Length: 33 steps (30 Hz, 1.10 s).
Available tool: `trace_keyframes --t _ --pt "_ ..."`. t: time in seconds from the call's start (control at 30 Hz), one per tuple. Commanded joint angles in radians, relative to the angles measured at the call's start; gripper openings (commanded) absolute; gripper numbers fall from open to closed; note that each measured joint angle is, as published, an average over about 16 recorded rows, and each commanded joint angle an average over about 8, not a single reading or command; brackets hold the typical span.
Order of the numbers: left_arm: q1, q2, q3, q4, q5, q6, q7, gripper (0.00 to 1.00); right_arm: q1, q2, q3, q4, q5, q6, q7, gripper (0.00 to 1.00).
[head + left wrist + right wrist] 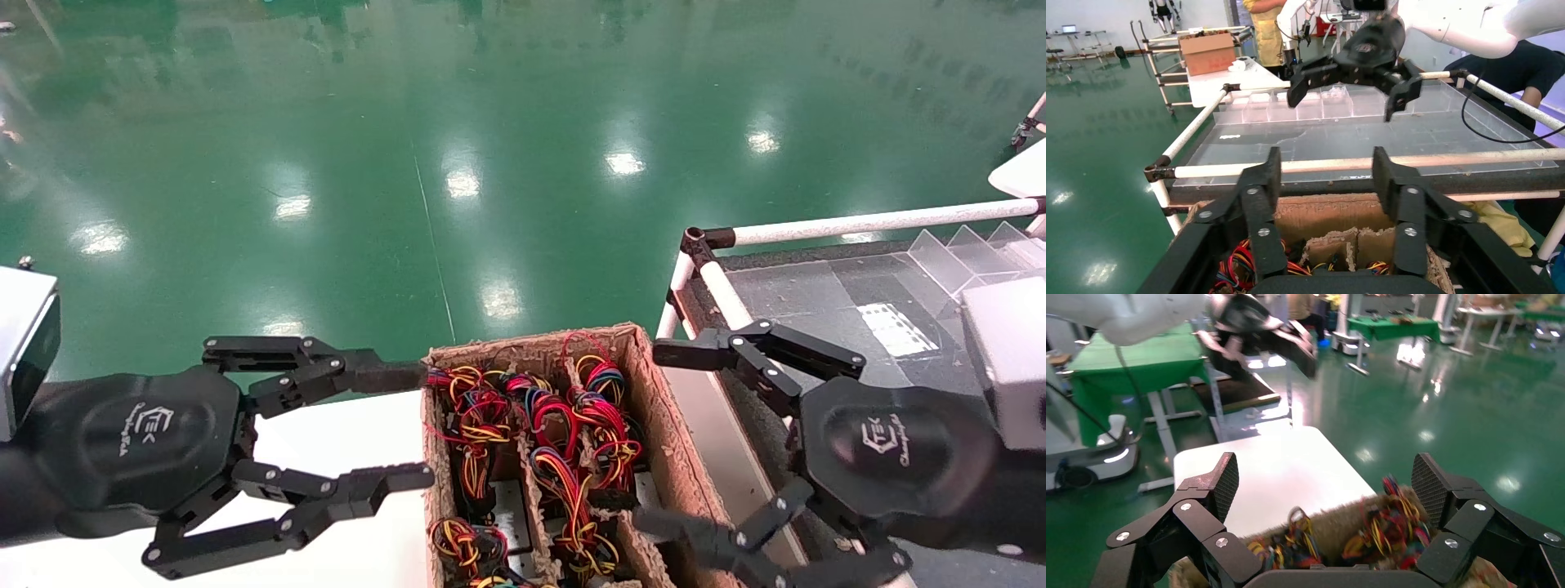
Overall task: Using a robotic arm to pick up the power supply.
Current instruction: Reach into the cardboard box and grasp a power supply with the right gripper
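Note:
An open cardboard box with cardboard dividers holds several power supplies. They are mostly buried under red, yellow and orange wire bundles; a patch of grey metal shows low in one compartment. My left gripper hovers open at the box's left wall, over the white table. The right gripper hovers open at the box's right wall. Neither touches anything. In the left wrist view my left gripper frames the box's far wall. The right wrist view has the right gripper above the wire bundles.
A white table lies left of the box. To the right stands a rack of white tubes carrying a clear plastic sheet and clear dividers. Green floor stretches beyond. People stand behind the rack.

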<state>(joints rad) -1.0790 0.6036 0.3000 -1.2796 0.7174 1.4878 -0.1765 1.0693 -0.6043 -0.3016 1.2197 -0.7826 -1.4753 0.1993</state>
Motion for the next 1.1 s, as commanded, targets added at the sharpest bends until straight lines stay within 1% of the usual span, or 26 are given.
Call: trace_keyframes --t 0.03,0.17,0.3,0.47,0.6,0.73,0.77,0.8,1.0,1.03,1.1 --pt "0.0 0.0 0.0 0.0 0.0 0.0 0.0 1.0 -0.009 0.003 -0.001 -0.017 -0.005 0.003 -0.004 1.0" --pt "0.0 0.0 0.0 0.0 0.0 0.0 0.0 1.0 0.019 0.003 -0.04 -0.069 -0.091 0.026 0.028 1.0" --pt "0.0 0.0 0.001 0.0 0.0 0.0 0.0 1.0 0.076 -0.02 -0.086 -0.146 -0.186 0.031 0.044 1.0" --pt "0.0 0.0 0.001 0.0 0.0 0.0 0.0 1.0 0.155 -0.072 -0.131 -0.253 -0.27 -0.002 0.009 1.0" --pt "0.0 0.0 0.001 0.0 -0.001 0.0 0.001 1.0 0.212 -0.124 -0.161 -0.333 -0.318 -0.029 -0.035 1.0" --pt "0.0 0.0 0.001 0.0 -0.001 0.0 0.001 1.0 0.266 -0.182 -0.194 -0.421 -0.374 -0.04 -0.085 0.99" --pt "0.0 0.0 0.001 0.0 -0.001 0.0 0.001 1.0 0.28 -0.197 -0.202 -0.445 -0.388 -0.042 -0.099 0.91" --pt "0.0 0.0 0.001 0.0 -0.001 0.0 0.001 1.0 0.293 -0.211 -0.209 -0.47 -0.401 -0.043 -0.112 0.81" --pt "-0.001 -0.001 0.002 0.0 -0.001 0.0 0.001 1.0 0.366 -0.293 -0.245 -0.621 -0.458 -0.058 -0.201 0.07" --pt "-0.001 -0.001 0.002 0.0 -0.001 0.0 0.001 1.0 0.377 -0.305 -0.25 -0.646 -0.465 -0.061 -0.215 0.02" --pt "-0.001 -0.001 0.002 0.0 -0.001 0.0 0.001 1.0 0.396 -0.327 -0.261 -0.692 -0.48 -0.067 -0.242 0.0"
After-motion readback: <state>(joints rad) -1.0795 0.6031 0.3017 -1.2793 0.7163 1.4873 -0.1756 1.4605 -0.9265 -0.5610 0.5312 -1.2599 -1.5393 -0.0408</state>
